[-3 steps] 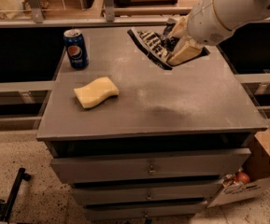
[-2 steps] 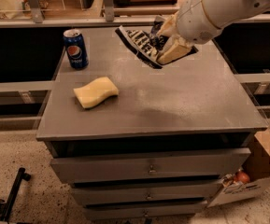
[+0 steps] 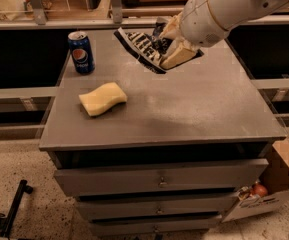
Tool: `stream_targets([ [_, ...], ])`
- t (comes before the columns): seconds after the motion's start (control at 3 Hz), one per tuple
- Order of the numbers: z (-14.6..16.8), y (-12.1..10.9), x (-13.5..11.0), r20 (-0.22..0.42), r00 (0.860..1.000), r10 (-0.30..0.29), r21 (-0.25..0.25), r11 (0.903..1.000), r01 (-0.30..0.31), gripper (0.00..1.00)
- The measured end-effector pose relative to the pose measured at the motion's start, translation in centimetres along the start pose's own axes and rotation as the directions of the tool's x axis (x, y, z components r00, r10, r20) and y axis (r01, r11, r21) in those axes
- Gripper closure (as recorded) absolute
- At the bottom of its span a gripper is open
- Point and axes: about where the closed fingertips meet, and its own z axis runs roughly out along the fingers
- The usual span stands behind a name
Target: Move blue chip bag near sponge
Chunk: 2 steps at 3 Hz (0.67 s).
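Since a second ago, the gripper (image 3: 176, 49) has carried the blue chip bag (image 3: 140, 46) a bit to the left, closer to the sponge (image 3: 103, 98). I see its two fingers opening at the right end of the bag. The bag hangs tilted in the air over the far part of the grey cabinet top (image 3: 199, 109). The sponge lies flat, nearer and more to the left, still apart from the bag. A Pepsi can (image 3: 81, 52) stands at the far left, near the bag's loose end.

I think the bag could slip, because the fingers are opening and the foil looks slick. If I swing too far left, the loose end may knock the can over. If I let go too high, the light bag may flutter and land away from the sponge, or right on top of it.
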Motion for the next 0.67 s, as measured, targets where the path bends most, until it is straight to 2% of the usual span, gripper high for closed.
stream_targets([
  [0.67,0.26,0.09,-0.24,0.003,1.0,-0.004,-0.005,1.0,0.004,0.13],
])
